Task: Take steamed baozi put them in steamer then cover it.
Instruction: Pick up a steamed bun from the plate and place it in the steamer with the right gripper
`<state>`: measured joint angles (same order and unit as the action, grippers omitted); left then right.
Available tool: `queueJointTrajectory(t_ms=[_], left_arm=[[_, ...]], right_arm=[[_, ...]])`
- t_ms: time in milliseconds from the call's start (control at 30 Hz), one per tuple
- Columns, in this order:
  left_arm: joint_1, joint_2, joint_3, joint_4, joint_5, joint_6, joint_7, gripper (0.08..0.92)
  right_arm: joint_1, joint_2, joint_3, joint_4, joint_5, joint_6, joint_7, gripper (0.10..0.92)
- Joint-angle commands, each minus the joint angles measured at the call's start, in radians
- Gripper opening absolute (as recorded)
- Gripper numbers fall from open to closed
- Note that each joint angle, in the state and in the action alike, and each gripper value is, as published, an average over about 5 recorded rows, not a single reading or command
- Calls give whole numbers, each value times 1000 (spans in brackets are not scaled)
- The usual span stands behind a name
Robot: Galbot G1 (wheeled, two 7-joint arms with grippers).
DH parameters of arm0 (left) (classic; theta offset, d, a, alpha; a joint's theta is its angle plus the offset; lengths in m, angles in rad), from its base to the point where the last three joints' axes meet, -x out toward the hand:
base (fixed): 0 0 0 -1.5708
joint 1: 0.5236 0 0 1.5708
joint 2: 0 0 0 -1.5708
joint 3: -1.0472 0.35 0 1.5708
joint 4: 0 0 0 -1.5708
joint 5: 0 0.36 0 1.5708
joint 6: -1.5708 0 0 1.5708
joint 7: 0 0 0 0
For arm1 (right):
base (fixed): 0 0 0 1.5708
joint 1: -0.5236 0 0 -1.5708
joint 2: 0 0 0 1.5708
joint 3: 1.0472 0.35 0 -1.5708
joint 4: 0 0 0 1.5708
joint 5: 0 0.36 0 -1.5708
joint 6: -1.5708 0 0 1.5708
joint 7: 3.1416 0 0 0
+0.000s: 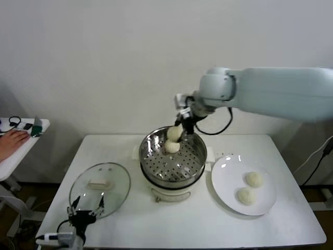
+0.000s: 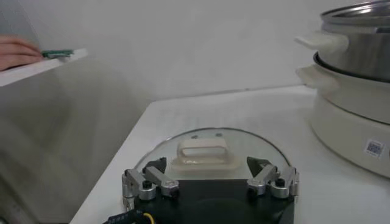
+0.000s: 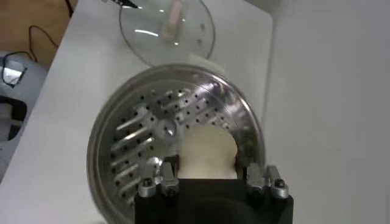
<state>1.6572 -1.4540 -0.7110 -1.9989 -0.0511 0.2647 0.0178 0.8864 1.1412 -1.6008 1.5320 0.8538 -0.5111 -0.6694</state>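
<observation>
The right gripper (image 1: 178, 130) is clenched on a small off-white steamed bun (image 3: 206, 155) above the far rim of the shiny perforated steel steamer (image 1: 156, 169), directly over a bun already inside (image 1: 172, 147). Released here, it may land on that bun and roll. Two buns (image 1: 254, 179) wait on the white plate (image 1: 223, 179) right of the steamer; left of it, the left gripper (image 2: 210, 182) hangs with jaws wide beside the clear glass lid (image 1: 117, 182).

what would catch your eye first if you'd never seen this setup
The right gripper hangs over the far rim of the steamer at the table's middle, shut on a baozi, with another baozi already on the tray just below. Two more buns wait on the plate to the steamer's right. The glass cover lies flat to its left, with the open left gripper parked at its near edge.
</observation>
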Motion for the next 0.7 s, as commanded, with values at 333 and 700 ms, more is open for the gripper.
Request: queueJointTrajectory(t_ms=[333,700], left_arm=[[10,-3,-1,7,0,-7,-5,823],[11,-10,2,-2,5,-5,-5,823]], right_arm=[[-318,189,60,-180,-136,-72,111,611],[-298,194,71,-213,-154,-51,101,704]])
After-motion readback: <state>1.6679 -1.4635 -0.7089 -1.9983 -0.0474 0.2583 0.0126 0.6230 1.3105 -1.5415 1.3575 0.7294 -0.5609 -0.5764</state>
